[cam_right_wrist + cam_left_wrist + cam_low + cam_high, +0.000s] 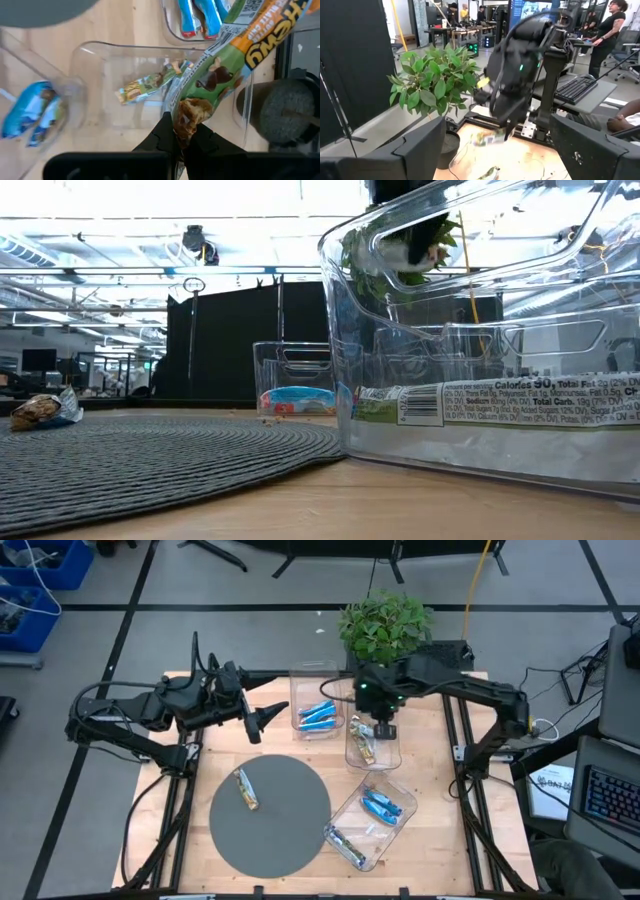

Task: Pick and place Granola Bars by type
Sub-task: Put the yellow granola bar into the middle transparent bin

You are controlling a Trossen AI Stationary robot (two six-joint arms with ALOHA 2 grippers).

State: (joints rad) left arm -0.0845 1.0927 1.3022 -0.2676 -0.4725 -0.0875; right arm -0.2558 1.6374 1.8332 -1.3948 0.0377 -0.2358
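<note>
Over the middle bin (372, 745), right gripper (181, 131) hangs clamped on a green bar (215, 75), apparently to drop w/ its like; left gripper (262, 720) waits nearby, jaws apart.

Right hand (181, 131) pointing down mid-table, fingers pinched shut; left hand (268, 718) hovering level, fingers spread.

Clear glossy plastic bins (372, 745), woven matt grey mat (270, 814), pale wood table (430, 840), shiny foil bars (246, 790)

The held granola bar (227, 60) runs past the frame's edge, and the right hand (509, 131) is motion-blurred.
</note>
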